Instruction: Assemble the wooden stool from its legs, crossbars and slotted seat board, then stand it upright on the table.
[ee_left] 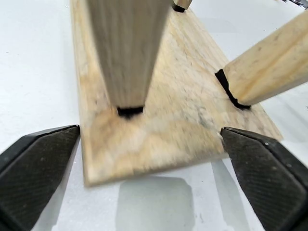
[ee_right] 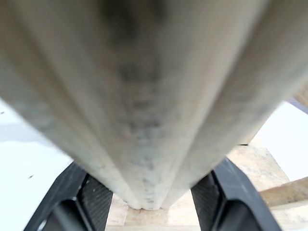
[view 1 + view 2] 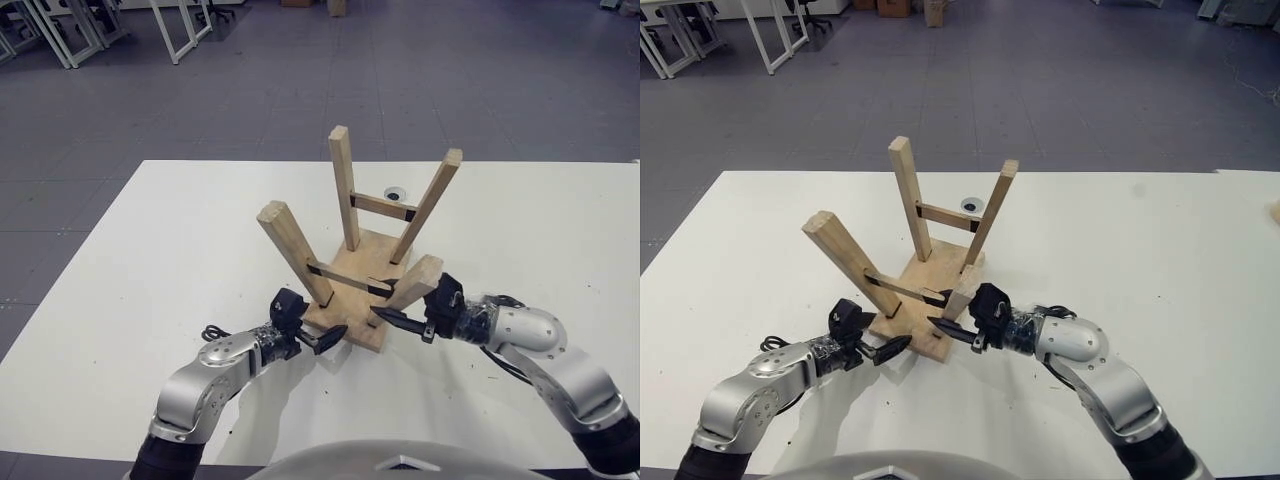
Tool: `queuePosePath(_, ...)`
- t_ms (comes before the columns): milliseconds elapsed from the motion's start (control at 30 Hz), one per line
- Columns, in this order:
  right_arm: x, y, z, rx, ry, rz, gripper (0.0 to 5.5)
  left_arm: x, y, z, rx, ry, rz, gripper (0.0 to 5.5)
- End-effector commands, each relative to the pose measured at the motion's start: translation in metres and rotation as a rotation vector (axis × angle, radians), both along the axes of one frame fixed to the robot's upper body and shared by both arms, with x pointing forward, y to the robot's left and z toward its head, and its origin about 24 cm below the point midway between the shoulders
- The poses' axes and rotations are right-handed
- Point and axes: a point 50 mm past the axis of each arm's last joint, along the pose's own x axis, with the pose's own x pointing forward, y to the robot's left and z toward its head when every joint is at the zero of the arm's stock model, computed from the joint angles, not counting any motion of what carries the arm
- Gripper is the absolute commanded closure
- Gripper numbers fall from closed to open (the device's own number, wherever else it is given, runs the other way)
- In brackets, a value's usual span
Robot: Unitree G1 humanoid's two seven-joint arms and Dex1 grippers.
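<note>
The wooden stool stands upside down, its seat board [image 3: 360, 336] flat on the white table [image 3: 150, 260] and its legs pointing up. One crossbar [image 3: 383, 207] joins the two far legs, another [image 3: 348, 279] the two near ones. My left gripper [image 3: 330, 337] is open at the board's near edge, a finger [image 1: 38, 168] on each side of the board [image 1: 168, 120]. My right gripper [image 3: 390, 318] straddles the foot of the near right leg [image 3: 415, 280]. In the right wrist view both fingers [image 2: 96, 197] press that leg [image 2: 144, 96].
A small round hole [image 3: 396, 192] sits in the table behind the stool. Bare tabletop spreads to both sides. The table's far edge runs just beyond the hole, with grey floor and metal table frames [image 3: 180, 25] behind.
</note>
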Motion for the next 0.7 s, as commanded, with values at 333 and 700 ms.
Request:
queuePosePath(333,0.008,-0.029,-0.058,-0.208,0.183,-0.142,3.48,0.017,-0.016,0.097,-0.407,-0.192,-0.053,0.00)
queuePosePath(700,0.010,-0.031,-0.058,-0.207,0.182,-0.142,3.48,0.037,-0.041,0.159,-0.178,-0.356,-0.036,1.33)
